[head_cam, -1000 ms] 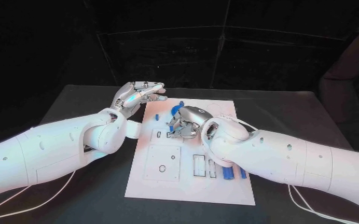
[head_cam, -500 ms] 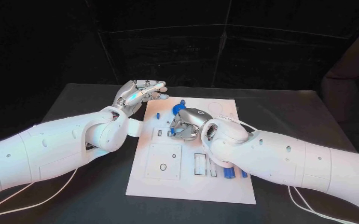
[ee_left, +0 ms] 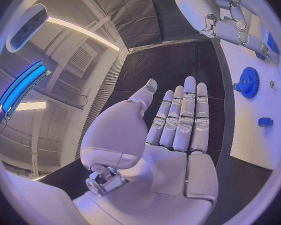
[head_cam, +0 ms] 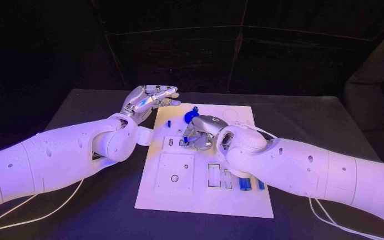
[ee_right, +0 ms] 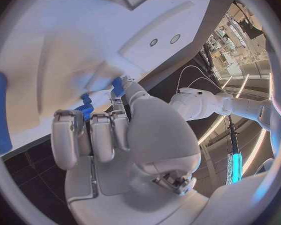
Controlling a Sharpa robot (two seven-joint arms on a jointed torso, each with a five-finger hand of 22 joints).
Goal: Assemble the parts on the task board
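The right hand (head_cam: 200,130) hovered over the task board (head_cam: 204,195), fingers (ee_right: 103,135) pinching a small blue part (ee_right: 85,108): likely light, stiff, best gripped by its sides. Beside the board's far-left corner, the left hand (head_cam: 148,100) hung released, holding nothing.

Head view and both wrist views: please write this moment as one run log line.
left hand: open, beside task board | right hand: over board, fingers curled on a small blue part | blue gear: on board
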